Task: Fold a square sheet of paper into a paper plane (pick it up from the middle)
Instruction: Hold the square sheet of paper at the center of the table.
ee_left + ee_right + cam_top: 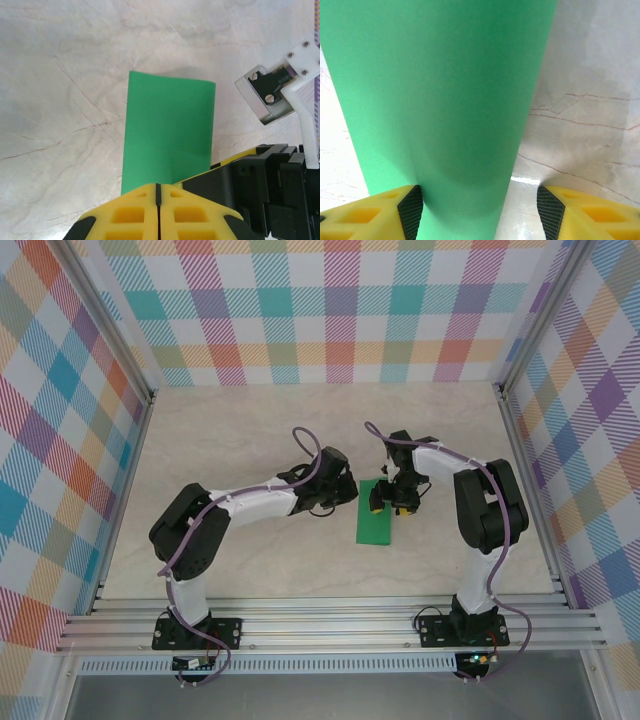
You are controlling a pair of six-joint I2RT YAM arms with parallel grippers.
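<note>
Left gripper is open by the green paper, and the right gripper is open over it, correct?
Not quite: the left gripper is shut, its yellow fingers pressed together, as the left wrist view shows. The rest holds: it sits by the sheet of paper, and the right gripper is open over it.

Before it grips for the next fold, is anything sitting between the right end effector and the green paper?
Nothing visible stands in the way. The right end effector is open, and the green paper sits directly between its fingers, close to one pad.
</note>
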